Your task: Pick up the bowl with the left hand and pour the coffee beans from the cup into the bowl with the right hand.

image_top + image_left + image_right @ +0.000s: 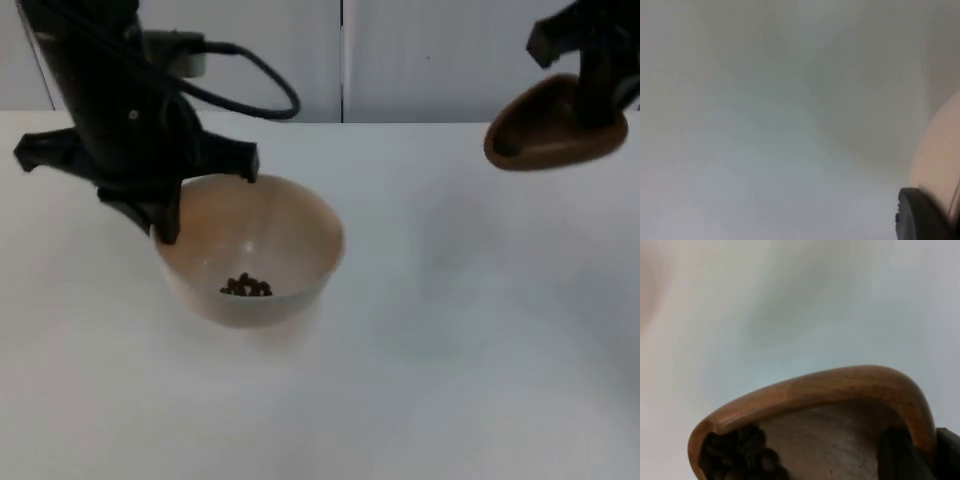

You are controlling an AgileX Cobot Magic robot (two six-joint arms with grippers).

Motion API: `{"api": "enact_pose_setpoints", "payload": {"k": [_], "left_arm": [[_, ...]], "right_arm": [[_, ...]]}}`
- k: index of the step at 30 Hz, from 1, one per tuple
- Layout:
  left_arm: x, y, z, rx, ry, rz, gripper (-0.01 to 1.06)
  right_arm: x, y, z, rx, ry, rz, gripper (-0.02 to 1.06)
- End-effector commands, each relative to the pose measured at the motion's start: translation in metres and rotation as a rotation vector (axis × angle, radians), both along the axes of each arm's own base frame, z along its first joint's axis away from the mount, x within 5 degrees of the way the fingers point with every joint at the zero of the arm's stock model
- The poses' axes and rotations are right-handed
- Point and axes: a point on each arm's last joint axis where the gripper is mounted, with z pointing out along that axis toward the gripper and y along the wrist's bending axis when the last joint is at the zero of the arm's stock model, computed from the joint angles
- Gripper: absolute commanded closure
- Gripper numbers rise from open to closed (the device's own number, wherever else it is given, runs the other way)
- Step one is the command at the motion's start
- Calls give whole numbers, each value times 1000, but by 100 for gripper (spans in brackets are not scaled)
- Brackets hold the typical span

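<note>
A cream bowl [290, 235] sits left of the table's middle with a small heap of coffee beans [246, 287] at its bottom. My left gripper [165, 225] is shut on the bowl's left rim; the bowl's outer wall [940, 155] shows beside a black fingertip [920, 215]. I cannot tell whether the bowl touches the table. At the far right my right gripper [600, 100] is shut on a brown wooden cup [545, 125], held in the air and tilted toward the left. More coffee beans [740, 455] lie inside the cup's rim [830, 385], with one finger [897, 455] inside its wall.
The white table [450, 330] runs back to the grey partition wall [420, 60]. Open table lies between the bowl and the cup.
</note>
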Motion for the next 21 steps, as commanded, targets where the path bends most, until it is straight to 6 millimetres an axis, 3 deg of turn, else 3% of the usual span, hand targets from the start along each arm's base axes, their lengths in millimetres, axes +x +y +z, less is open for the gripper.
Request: {"api": "enact_pose_setpoints", "payload": {"k": [1,9,16,21], "left_arm": [[-4,8,-9,-50,20,41,105],[-14,30,-37,-83,8,110,105],[-18,34,-43,-82,12,121,105],[-19,34,-44,-81,14,121,105]], "right_arm": [[-1,-6,-2,17,-20,-6,105],[-1,-29,-39,44,-7,-69,105],[-5,-51,-69,72,-12,-138,105],[-10,-52,-85,94,-39,-148,105]]}}
